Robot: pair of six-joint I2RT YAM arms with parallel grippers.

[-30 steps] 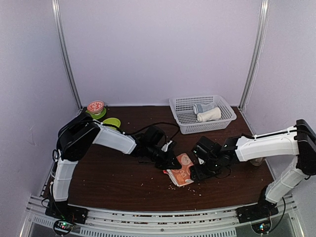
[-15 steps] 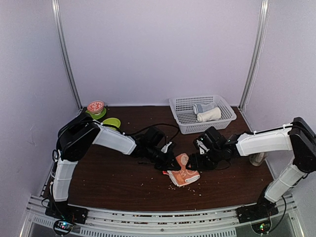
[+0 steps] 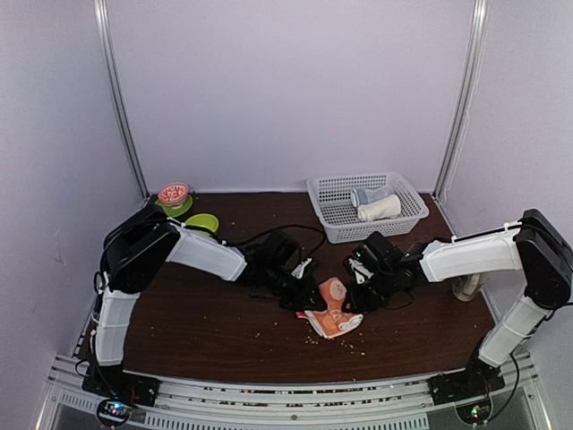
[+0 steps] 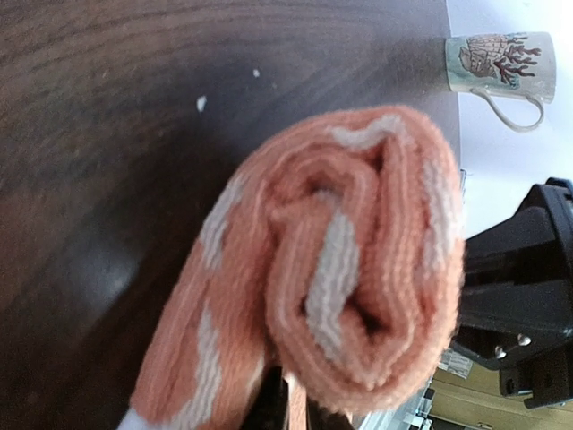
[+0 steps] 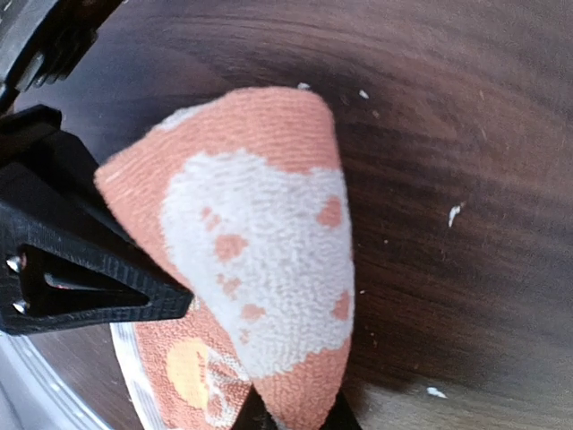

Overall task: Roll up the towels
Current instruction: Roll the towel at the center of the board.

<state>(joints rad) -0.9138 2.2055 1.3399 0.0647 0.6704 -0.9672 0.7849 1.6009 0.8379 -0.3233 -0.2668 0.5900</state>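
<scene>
Setting: Dark wooden table (image 3: 179,331) inside pale lilac walls, with light crumbs scattered over the wood.
Landmark: white mesh basket (image 3: 327,235), standing toward the back wall.
Orange towel (image 3: 331,309): on the table in front of the basket, well apart from it. One end is wound into a loose roll with white circle patterns, and a flat tail trails toward the near edge.
Cream towel (image 3: 379,209): rolled up, lying inside the basket beside a grey-blue cloth bundle (image 3: 367,194).
Left gripper (image 3: 313,299): in front of the basket and to its left, fingers pinched on the lower fold of the orange roll, which fills its wrist view end-on.
Right gripper (image 3: 350,302): straight in front of the basket, facing the left one across the roll, fingertips closed on a corner of the orange towel.
Mug (image 3: 466,288): patterned, to the right of the basket and nearer the front, on its side in the left wrist view.
Green lids (image 3: 202,222): well to the left of the basket.
</scene>
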